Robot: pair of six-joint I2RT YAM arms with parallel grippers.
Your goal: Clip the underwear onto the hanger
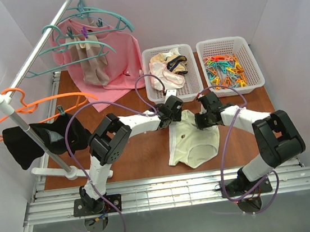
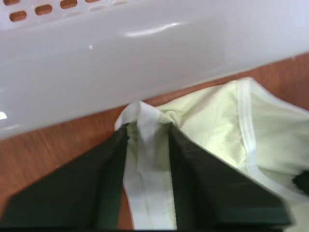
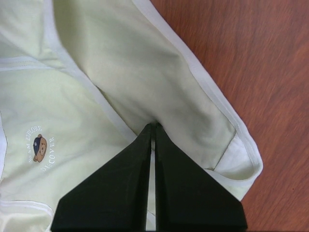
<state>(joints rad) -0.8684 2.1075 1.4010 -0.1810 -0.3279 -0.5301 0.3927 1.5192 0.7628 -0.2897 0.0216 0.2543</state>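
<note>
**Arms and grippers: two.**
- Left gripper (image 2: pixel 147 129): jaws partly closed, clenched on a bunched fold of the white waistband. The fold stands up between the two fingers (image 2: pixel 108 159), close under the basket wall.
- Right gripper (image 3: pixel 154 126): jaws drawn together to a thin slit. The tips are pinched into the cloth where it creases, beside a white-edged leg hole.

**Underwear (image 1: pixel 194 139): one.** It is pale cream-yellow and lies flat on the table (image 1: pixel 142 151) at mid-field. It is just at 6 o'clock of the garment basket. I hold it at its 11 o'clock corner with the left gripper and at its 2 o'clock edge with the right. The right wrist view shows a small bear print on it.

**Teal hangers (image 1: pixel 109 13): three, as far as I can count.** All hang on the rail (image 1: pixel 34 54) at 11 o'clock, well apart from the underwear. A pink garment (image 1: pixel 123 60) hangs on them.

**Orange hanger (image 1: pixel 35 106): one.** It is at 9 o'clock and carries a black garment (image 1: pixel 39 138).

**White baskets: two,** side by side at 12 to 1 o'clock.
- The garment basket (image 1: pixel 195 85) holds crumpled clothing.
- The clip basket (image 1: pixel 253 67) holds many coloured clips.
</note>
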